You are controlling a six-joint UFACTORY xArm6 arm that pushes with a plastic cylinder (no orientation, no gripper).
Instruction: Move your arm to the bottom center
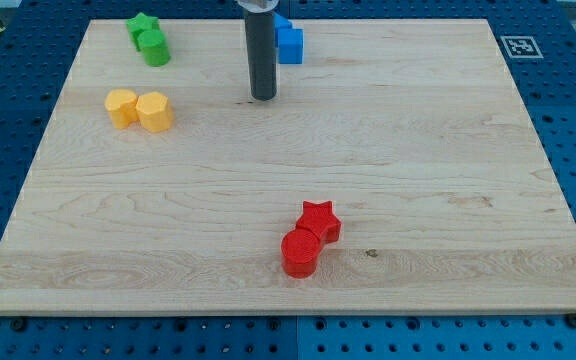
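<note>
We note a wooden board [418, 150] lying on a blue pegboard table [8, 110]. Working from the left edge: two yellow blocks sit near the left edge in its upper half, a yellow heart [121, 106] and a yellow hexagon [154, 111] touching side by side. Near the top-left corner a green star [142, 26] and a green cylinder [154, 47] touch, the cylinder on the star's lower right.

Our rod [262, 50] descends from the top edge, close to its middle. Our tip [263, 97] rests on the board in the upper half, well right of the yellow pair and well apart from the bottom edge. There are no jaws on this arm; it ends in the bare rod. Just right of the rod, two blue blocks [288, 42] stand at the top edge, partly hidden behind it; their shapes cannot be told.

Near the middle of the bottom edge, a red cylinder [300, 253] and a red star [319, 220] touch, the star on the cylinder's upper right. A printed marker [520, 46] sits at the top-right corner.
</note>
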